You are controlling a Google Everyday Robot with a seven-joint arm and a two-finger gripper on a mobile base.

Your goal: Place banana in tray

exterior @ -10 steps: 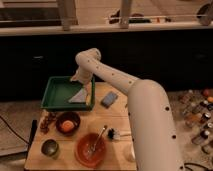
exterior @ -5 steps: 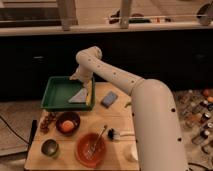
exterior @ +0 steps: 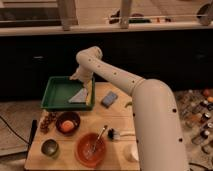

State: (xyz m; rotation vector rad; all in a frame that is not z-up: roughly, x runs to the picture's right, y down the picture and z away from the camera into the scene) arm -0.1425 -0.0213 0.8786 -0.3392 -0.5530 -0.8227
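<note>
**Banana lying in the green tray**

Dark cabinets are running behind a small wooden counter, which is leaving little bare wood between the dishes. At its back left corner the tray is sitting, reaching the counter's left and rear edges. Inside it the banana is lying along the right wall, beside a pale grey wedge. The gripper is hanging just above the tray's right end, over the banana; whether the jaws are apart or together cannot be told. Nearer the front, a dark bowl is holding an orange, and an orange bowl is holding a spoon.
</note>
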